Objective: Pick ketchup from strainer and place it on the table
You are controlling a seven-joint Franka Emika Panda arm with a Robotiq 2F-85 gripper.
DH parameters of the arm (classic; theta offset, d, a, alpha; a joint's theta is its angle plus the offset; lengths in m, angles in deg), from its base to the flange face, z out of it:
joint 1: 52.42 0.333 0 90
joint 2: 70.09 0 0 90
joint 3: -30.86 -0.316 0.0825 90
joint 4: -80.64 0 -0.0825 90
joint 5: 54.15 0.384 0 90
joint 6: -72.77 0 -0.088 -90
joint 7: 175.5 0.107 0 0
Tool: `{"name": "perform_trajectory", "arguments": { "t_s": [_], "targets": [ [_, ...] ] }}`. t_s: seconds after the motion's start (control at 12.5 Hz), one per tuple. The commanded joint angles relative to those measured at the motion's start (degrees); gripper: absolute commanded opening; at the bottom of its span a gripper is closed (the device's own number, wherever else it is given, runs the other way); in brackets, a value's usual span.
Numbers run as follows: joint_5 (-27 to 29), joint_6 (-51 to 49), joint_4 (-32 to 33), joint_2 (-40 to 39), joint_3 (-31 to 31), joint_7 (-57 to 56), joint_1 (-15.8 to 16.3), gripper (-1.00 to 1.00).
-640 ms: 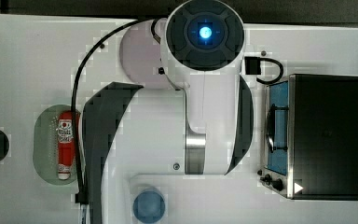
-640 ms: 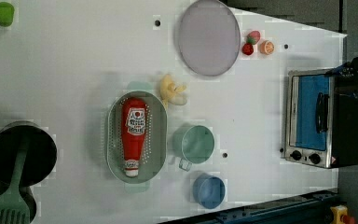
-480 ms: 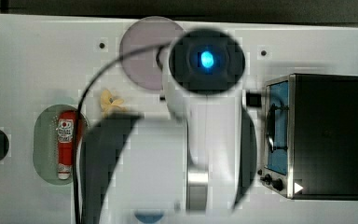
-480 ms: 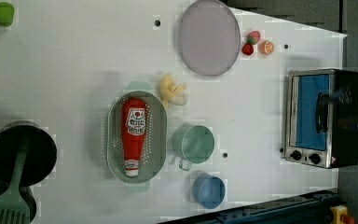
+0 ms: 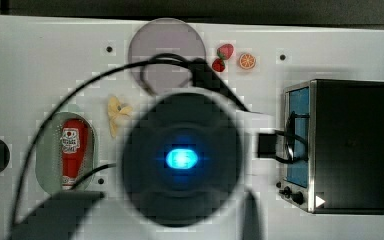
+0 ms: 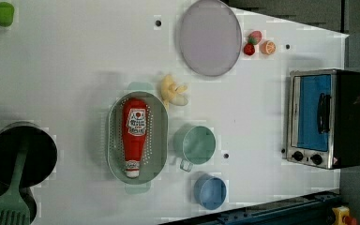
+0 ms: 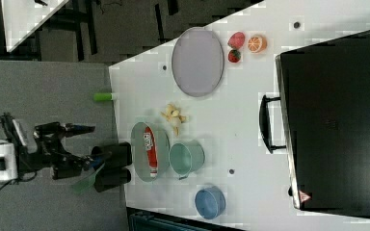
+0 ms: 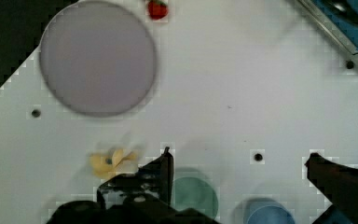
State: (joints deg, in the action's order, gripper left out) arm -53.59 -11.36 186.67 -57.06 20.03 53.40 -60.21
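The ketchup [image 6: 134, 133], a red squeeze bottle with a white cap, lies flat inside the pale green strainer [image 6: 160, 140] on the white table [image 6: 75, 70]. The top view shows the ketchup [image 5: 73, 150] in the strainer [image 5: 46, 155] at the top view's left, beside my blurred arm [image 5: 180, 157]. In the right view the ketchup [image 7: 149, 149] also rests in the strainer [image 7: 138, 144]. My gripper [image 8: 238, 155] is open, high above the table, with nothing between its dark fingers [image 8: 161, 172]. It hangs over the cups, apart from the strainer.
A green cup [image 6: 197, 144] and a blue cup [image 6: 210, 191] stand by the strainer. A banana [image 6: 173, 91], grey plate [image 6: 209, 37], strawberries [image 6: 251, 42] and orange slice [image 6: 267, 47] lie further off. A toaster oven [image 6: 326, 117] and a black pot with spatula [image 6: 21, 154] flank the table.
In the top view my arm has swung toward the middle and bottom and looms larger. The dark arm part at the left view's right edge has drawn back. The ketchup has not moved.
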Motion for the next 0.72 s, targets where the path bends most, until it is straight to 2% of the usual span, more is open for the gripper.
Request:
{"name": "perform_trajectory", "arguments": {
  "t_s": [0.08,0.72],
  "targets": [
    [0.3,-0.8,1.8,-4.0,-8.2,2.8,1.6,1.0],
    [0.2,7.0,3.3,-10.0,-25.9,3.5,2.0,1.0]
  ]
}}
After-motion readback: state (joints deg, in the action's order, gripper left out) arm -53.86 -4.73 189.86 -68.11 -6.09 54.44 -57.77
